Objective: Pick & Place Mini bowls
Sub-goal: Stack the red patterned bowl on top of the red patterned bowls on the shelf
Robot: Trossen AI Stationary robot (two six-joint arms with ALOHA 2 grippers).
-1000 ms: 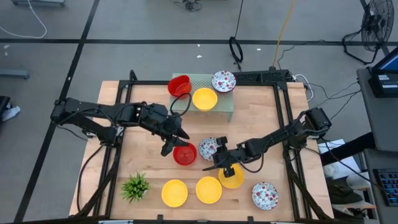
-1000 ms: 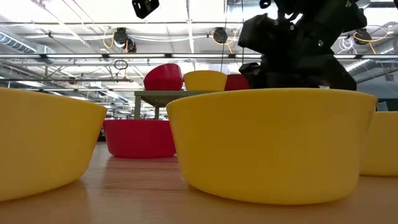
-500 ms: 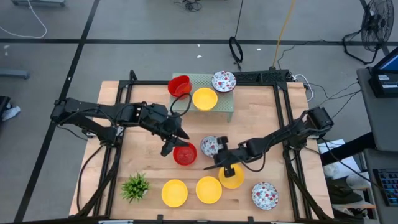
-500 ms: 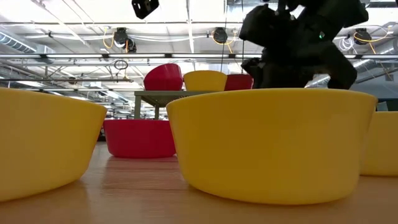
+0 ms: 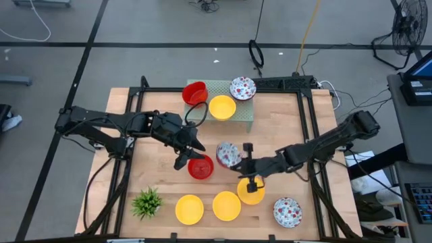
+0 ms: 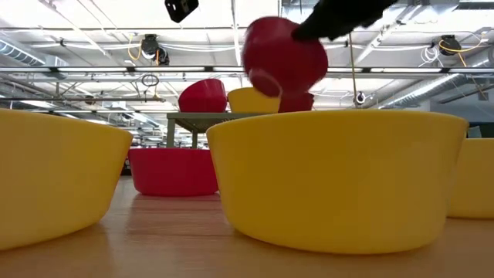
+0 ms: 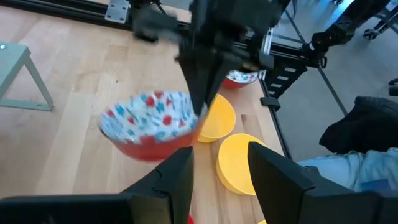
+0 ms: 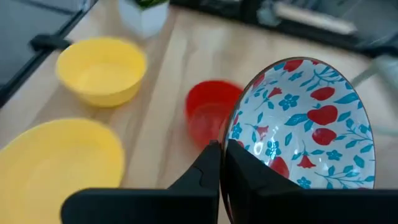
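No readable text, label, brand, number or sign shows in any view; the bowls carry only plain colour or floral pattern.

The right gripper [image 5: 237, 158] hangs raised mid-table, jaws clamped, while the left gripper [image 5: 191, 156] hovers alongside, jaws parted.

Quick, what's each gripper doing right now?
Left gripper: open, empty, over the red bowl.
Right gripper: shut on the floral bowl's rim, lifted off the table.
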